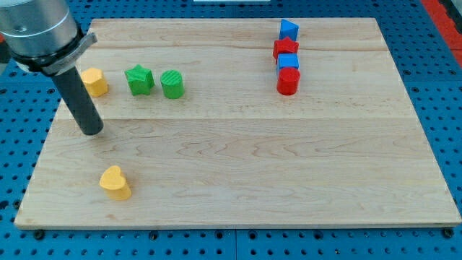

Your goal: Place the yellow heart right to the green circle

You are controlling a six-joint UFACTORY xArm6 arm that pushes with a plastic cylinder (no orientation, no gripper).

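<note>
The yellow heart [115,182] lies near the view's bottom left of the wooden board [238,166]. The green circle [172,84] stands in the upper left part, far above and to the right of the heart. My tip [92,131] rests on the board above the heart and slightly to its left, and below and to the left of the green circle. It touches no block.
A green star [139,79] sits just left of the green circle. A yellow hexagon-like block [94,81] stands left of the star, beside my rod. At the upper right, a blue block [289,29], red star [286,48], blue cube [288,62] and red cylinder [288,81] stand in a column.
</note>
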